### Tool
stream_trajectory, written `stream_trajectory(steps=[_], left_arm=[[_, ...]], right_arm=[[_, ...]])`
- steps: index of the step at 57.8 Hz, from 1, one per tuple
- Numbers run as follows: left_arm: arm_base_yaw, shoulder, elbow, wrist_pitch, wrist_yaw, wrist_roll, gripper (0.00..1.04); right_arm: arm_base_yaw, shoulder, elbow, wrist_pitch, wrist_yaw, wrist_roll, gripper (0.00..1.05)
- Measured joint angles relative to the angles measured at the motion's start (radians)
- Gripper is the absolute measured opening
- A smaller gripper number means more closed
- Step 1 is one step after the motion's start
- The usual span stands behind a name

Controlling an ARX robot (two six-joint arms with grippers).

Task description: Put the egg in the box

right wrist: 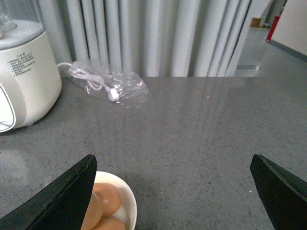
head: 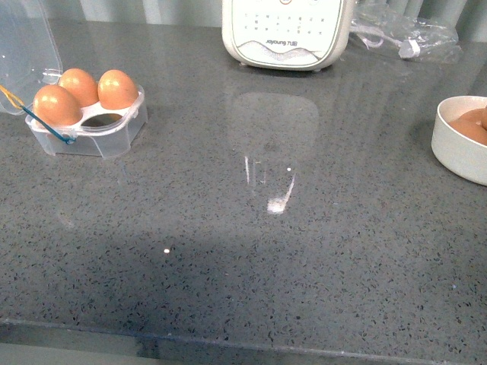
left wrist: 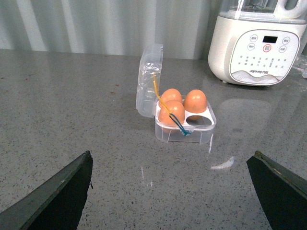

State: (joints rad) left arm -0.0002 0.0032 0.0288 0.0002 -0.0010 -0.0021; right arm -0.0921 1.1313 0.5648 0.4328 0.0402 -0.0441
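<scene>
The box (head: 99, 141), a clear four-cell carton with its lid (head: 23, 46) swung open, stands at the far left of the counter. Three brown eggs (head: 85, 93) fill its cells, and the near-right cell (head: 106, 119) is empty. More brown eggs (head: 470, 128) lie in a white bowl (head: 449, 144) at the right edge. Neither arm shows in the front view. My left gripper (left wrist: 170, 191) is open, hovering over bare counter short of the box (left wrist: 192, 134). My right gripper (right wrist: 172, 196) is open and holds nothing. One of its fingers (right wrist: 62, 201) is beside the bowl (right wrist: 128, 203) with its eggs (right wrist: 108, 201).
A white kitchen appliance (head: 288, 34) stands at the back centre. A clear bag with a white cable (head: 411, 38) lies at the back right. A blue-and-yellow wire tie (left wrist: 172, 117) hangs over the box's front. The counter's front edge (head: 243, 338) runs along the bottom.
</scene>
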Motion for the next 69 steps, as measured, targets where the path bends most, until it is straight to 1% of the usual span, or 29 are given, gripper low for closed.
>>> stream_trajectory(steps=[2,7,9,16,23,33,39,69], left_arm=[[0.0,0.0,0.0,0.0,0.0,0.0,0.98],[0.0,0.0,0.0,0.0,0.0,0.0,0.98],[0.0,0.0,0.0,0.0,0.0,0.0,0.98],[0.0,0.0,0.0,0.0,0.0,0.0,0.98],[0.0,0.0,0.0,0.0,0.0,0.0,0.98],[0.0,0.0,0.0,0.0,0.0,0.0,0.98],[0.0,0.0,0.0,0.0,0.0,0.0,0.98],[0.0,0.0,0.0,0.0,0.0,0.0,0.98]], right_arm=[[0.005,0.049,0.036,-0.018,-0.03,0.003,0.97],[0.018,0.118,0.086,-0.034,-0.05,-0.014,0.97],[0.027,0.148,0.109,-0.053,-0.072,-0.031,0.97],[0.044,0.189,0.134,-0.092,-0.121,-0.064,0.97],[0.055,0.225,0.143,-0.146,-0.197,-0.093,0.97],[0.042,0.265,0.142,-0.145,-0.254,-0.099,0.97],[0.027,0.288,0.137,-0.127,-0.305,-0.083,0.97],[-0.011,0.415,0.124,-0.036,-0.352,-0.044,0.97]])
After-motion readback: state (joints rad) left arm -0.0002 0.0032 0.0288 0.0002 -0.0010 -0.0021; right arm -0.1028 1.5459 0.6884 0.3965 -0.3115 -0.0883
